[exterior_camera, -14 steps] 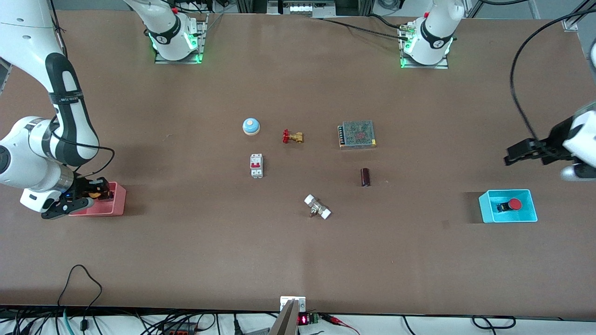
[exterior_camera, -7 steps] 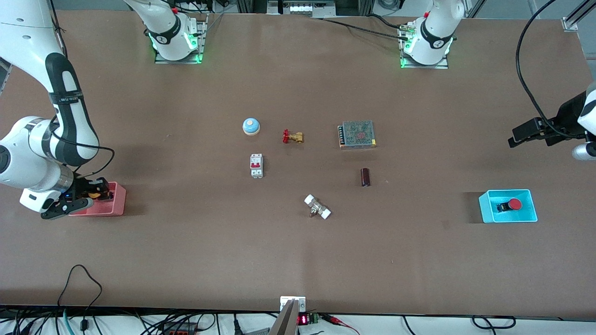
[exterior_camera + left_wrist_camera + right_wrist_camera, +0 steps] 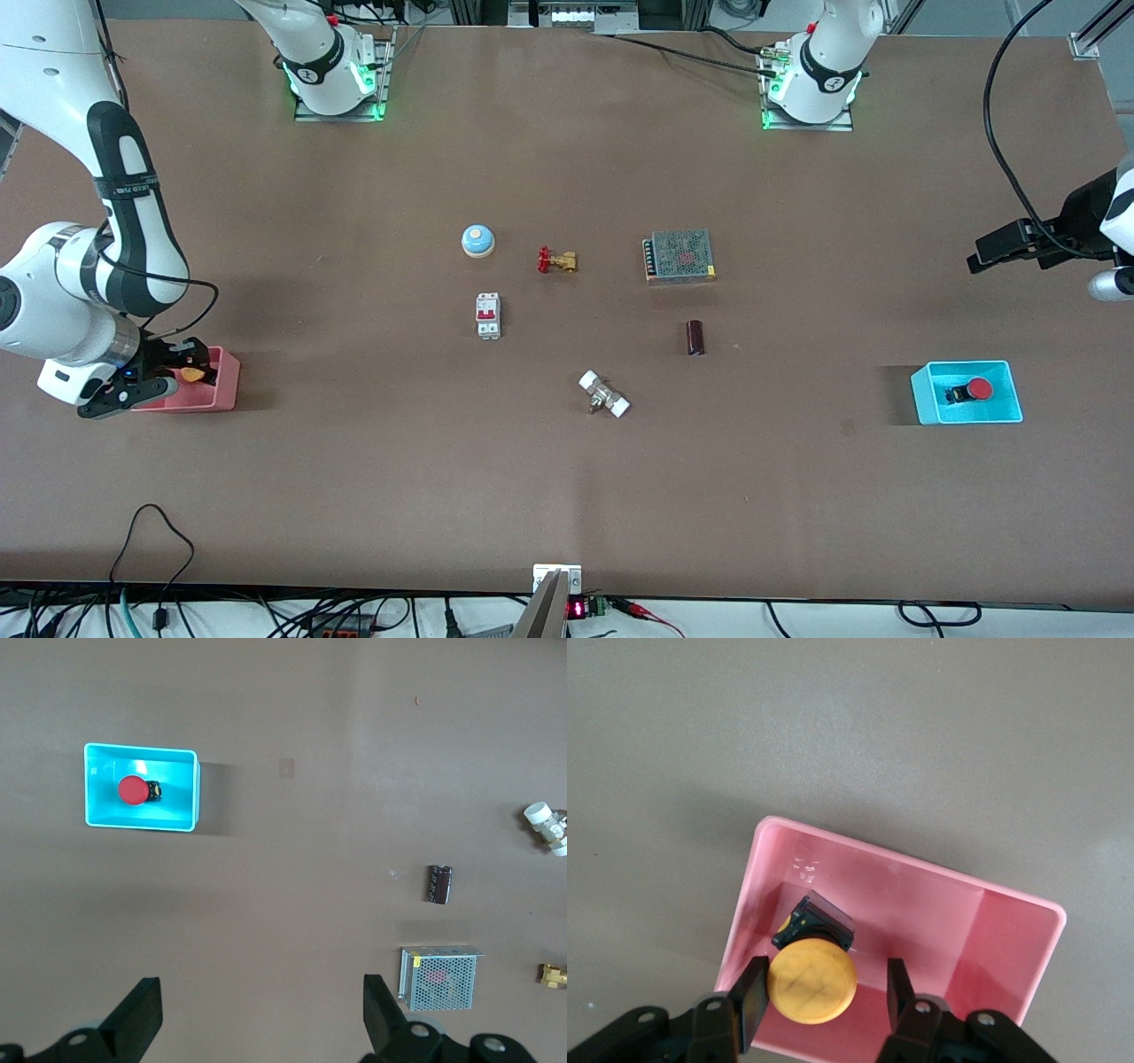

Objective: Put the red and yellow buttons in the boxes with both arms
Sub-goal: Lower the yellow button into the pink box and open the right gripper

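The red button (image 3: 979,388) lies in the cyan box (image 3: 921,394) at the left arm's end of the table; both show in the left wrist view, the button (image 3: 131,790) in the box (image 3: 188,793). My left gripper (image 3: 982,257) is open and empty, up in the air (image 3: 261,1028) over bare table. The yellow button (image 3: 193,374) lies in the pink box (image 3: 227,383) at the right arm's end. My right gripper (image 3: 173,365) hangs open over that box (image 3: 939,912). In the right wrist view (image 3: 824,999) the yellow cap (image 3: 812,981) sits against one finger with a gap to the other.
In the table's middle stand a blue dome, a brass valve with a red handle (image 3: 556,260), a grey mesh-topped unit (image 3: 680,255), a white breaker (image 3: 488,315), a dark cylinder (image 3: 695,338) and a white-ended fitting (image 3: 604,394).
My left gripper has risen and drawn away from the cyan box. My right gripper's fingers have parted and the yellow button has dropped a little into the pink box.
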